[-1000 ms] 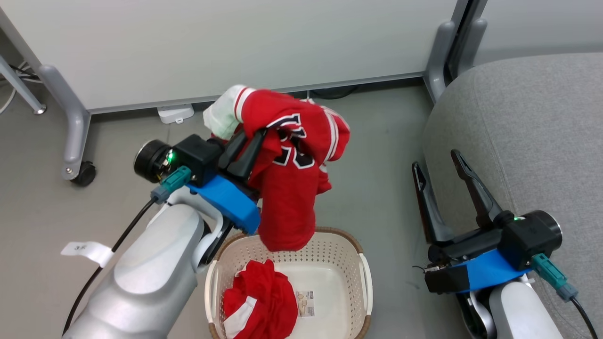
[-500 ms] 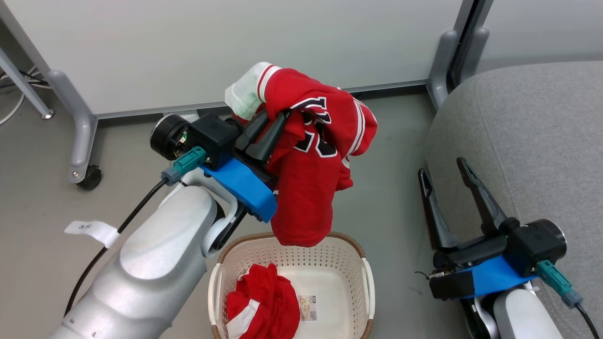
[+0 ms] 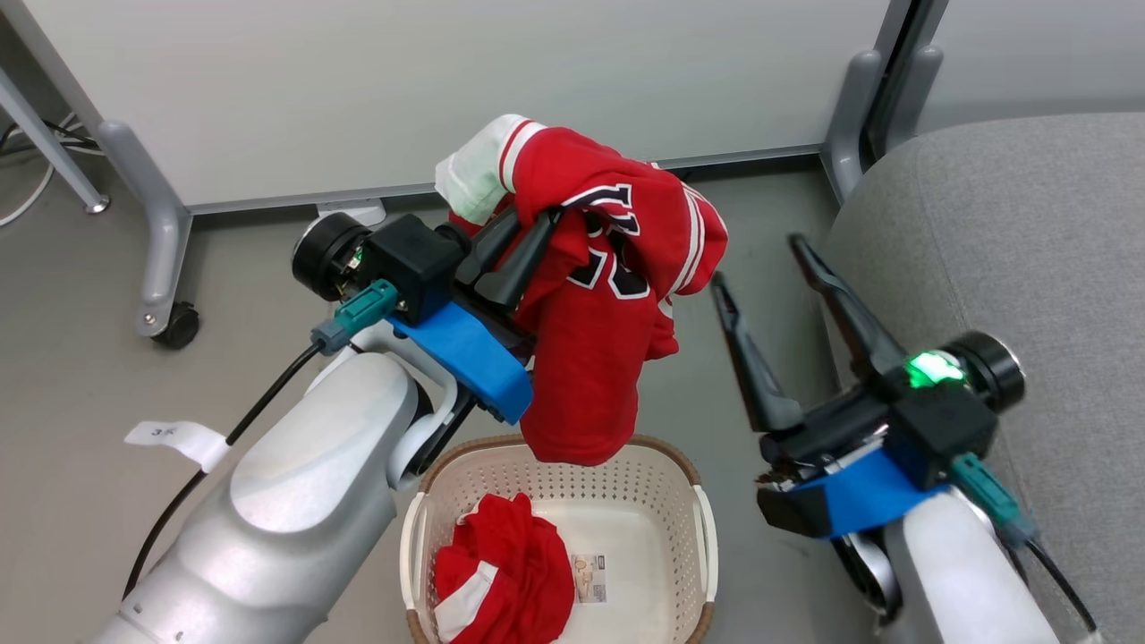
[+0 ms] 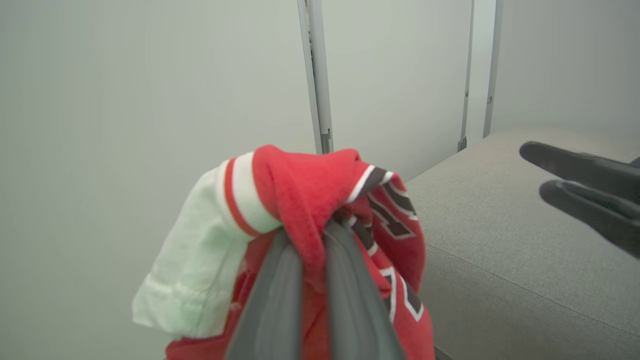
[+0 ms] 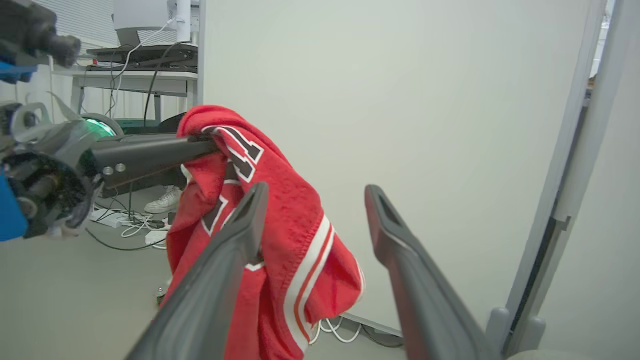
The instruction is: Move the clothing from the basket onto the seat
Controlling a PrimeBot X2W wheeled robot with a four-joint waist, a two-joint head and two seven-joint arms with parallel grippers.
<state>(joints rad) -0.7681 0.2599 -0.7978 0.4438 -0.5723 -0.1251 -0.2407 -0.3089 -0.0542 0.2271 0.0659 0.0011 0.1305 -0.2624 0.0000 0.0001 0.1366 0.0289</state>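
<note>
The left gripper is clamping the jersey, which is hanging above the basket's far rim, while the shorts are lying in its near-left corner. The right gripper is gaping wide beside the seat. This looks like the carrying step, so the next move probably calls for closing the right gripper on the jersey too.

Soft, bright indoor light fills the room — shadows on the floor are faint. Verticals lean at the wrist views' edges; the near fingers blur, a green lamp flares.
</note>
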